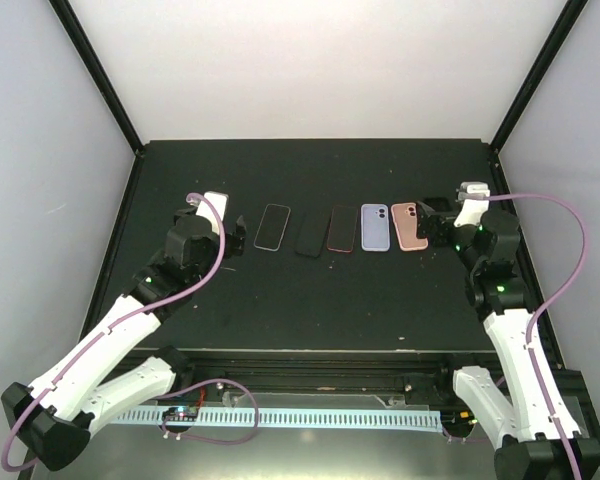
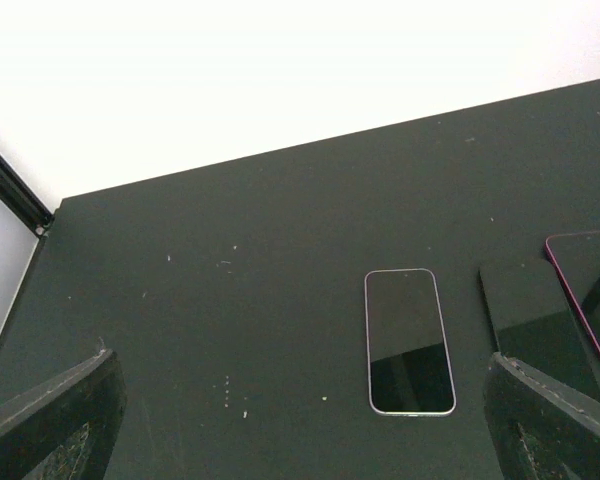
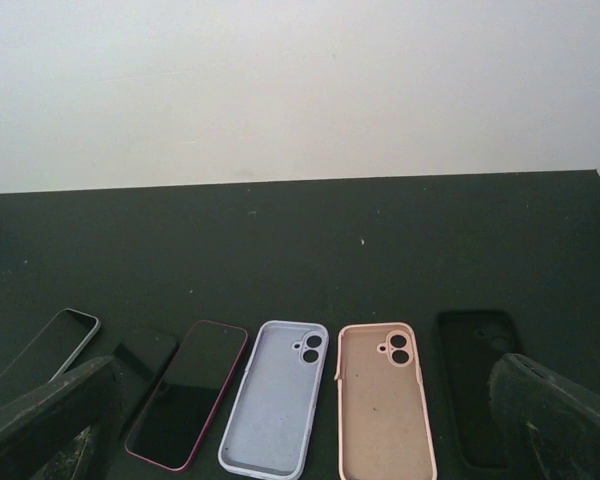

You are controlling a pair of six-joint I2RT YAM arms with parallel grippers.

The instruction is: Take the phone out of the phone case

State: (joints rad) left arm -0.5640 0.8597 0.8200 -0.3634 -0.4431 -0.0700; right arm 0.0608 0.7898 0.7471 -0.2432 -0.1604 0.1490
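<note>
- Phones and cases lie in one row across the middle of the black table, running from 9 o'clock to 3 o'clock in the top view.
- From the 9 o'clock end the order is: silver phone, black phone, magenta phone, lilac case, pink case, black case.
- The magenta phone is the task's thing. It lies flat and face up near the table's centre, its screen dark and a magenta rim wrapping its edge.
- The black phone is at its 9 o'clock and the lilac case at its 3 o'clock, both just beside it. I cannot tell whether it touches either.
- The black phone sits slightly toward 6 o'clock of the row's line.
- The lilac and pink cases are empty, insides up, with the camera cut-outs toward 12 o'clock.
- The black case lies at 3 o'clock of the pink case. It shows in the right wrist view, partly behind a finger; from above the right arm covers it.
- The left gripper is at the row's 9 o'clock end, just beside the silver phone. Its fingers are spread wide with nothing between them. In its wrist view the silver phone lies on the table between the two fingers.
- The right gripper is at the 3 o'clock end, over the black case and next to the pink case. Its fingers are also spread wide and grip nothing.
</note>
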